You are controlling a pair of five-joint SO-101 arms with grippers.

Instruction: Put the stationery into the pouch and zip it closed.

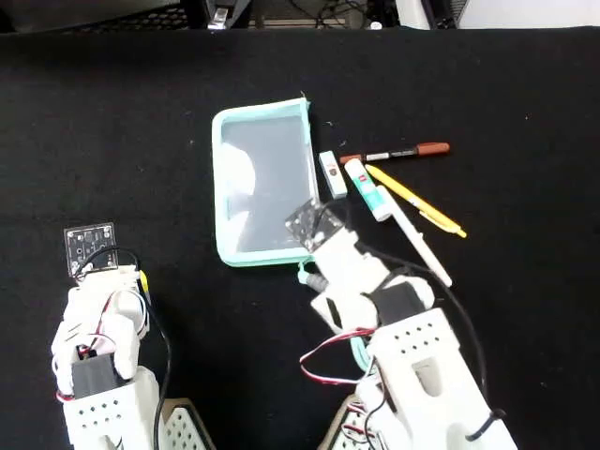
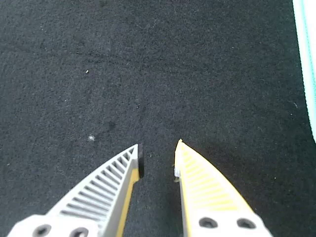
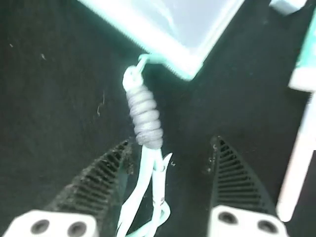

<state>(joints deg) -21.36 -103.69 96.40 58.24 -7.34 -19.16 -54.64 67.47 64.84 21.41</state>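
The pouch [image 1: 262, 178], translucent with a mint green rim, lies flat in the middle of the black table. Its near corner [image 3: 185, 47] shows in the right wrist view, with the zipper pull cord [image 3: 144, 116] trailing from it. My right gripper [image 3: 170, 148] is open around that cord, not touching it. To the right of the pouch lie a brown marker [image 1: 403, 151], a yellow pen [image 1: 417, 202], a white pen [image 1: 417, 239], a white and green stick [image 1: 367, 189] and a small white eraser [image 1: 332, 173]. My left gripper [image 2: 158, 148] is open over bare cloth to the left of the pouch edge [image 2: 307, 74].
The right arm [image 1: 394, 319] reaches in from the near edge to the pouch's near right corner. The left arm [image 1: 94, 328] sits at the near left. Black cloth [image 1: 122, 141] covers the whole table, with cables and equipment beyond its far edge.
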